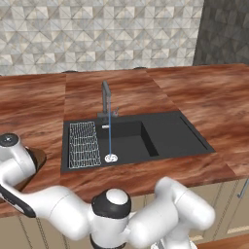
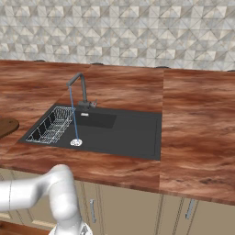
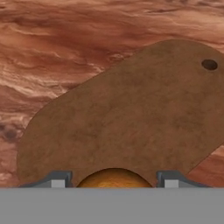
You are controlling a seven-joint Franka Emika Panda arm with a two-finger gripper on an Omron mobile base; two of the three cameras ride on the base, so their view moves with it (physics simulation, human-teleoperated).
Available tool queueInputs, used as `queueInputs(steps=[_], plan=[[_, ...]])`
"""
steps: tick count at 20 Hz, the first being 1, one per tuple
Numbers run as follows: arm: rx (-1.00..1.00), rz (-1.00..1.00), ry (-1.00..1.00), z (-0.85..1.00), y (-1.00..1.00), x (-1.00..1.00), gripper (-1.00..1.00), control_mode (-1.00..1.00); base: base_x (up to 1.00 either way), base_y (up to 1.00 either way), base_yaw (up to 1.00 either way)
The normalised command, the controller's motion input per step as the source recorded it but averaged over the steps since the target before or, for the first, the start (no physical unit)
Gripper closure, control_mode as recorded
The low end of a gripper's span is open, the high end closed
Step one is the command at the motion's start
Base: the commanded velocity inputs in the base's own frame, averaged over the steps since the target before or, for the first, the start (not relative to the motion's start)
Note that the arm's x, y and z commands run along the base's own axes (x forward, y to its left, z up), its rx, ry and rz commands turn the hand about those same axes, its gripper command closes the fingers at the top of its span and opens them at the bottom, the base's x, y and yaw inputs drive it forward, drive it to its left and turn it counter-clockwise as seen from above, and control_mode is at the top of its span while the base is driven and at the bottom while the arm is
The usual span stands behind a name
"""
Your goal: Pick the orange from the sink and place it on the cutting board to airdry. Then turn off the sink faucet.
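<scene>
At the counter's left edge, left base view: arm bent low, reaching over the board (image 1: 40, 156); faucet (image 1: 106, 99) running into the sink (image 1: 170, 136). Right base view: board (image 2: 7, 126) edge, water stream. Hand view: orange (image 3: 114, 178) clamped between gripper (image 3: 114, 180) fingertips (image 3: 57, 180), above the board (image 3: 131, 113).

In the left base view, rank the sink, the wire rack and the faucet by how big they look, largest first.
1. Sink
2. Wire rack
3. Faucet, slimmest by far
</scene>
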Motion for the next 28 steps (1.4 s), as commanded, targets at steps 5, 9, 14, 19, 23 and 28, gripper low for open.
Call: queueInputs(steps=[5,9,14,19,23,28], plan=[[0.0,0.0,0.0,-0.26,0.12,0.1,1.0,-1.0,0.0,0.0,0.0],[0.0,0.0,0.0,-0.26,0.12,0.08,1.0,-1.0,0.0,0.0,0.0],[0.0,0.0,0.0,-0.26,0.15,0.08,1.0,-1.0,0.0,0.0,0.0],[0.0,0.0,0.0,-0.25,0.15,0.1,-1.0,-1.0,0.0,0.0,0.0],[0.0,0.0,0.0,-0.08,0.03,0.02,-1.0,-1.0,0.0,0.0,0.0],[0.0,0.0,-0.09,0.35,-0.16,0.0,-1.0,-1.0,0.0,0.0,0.0]])
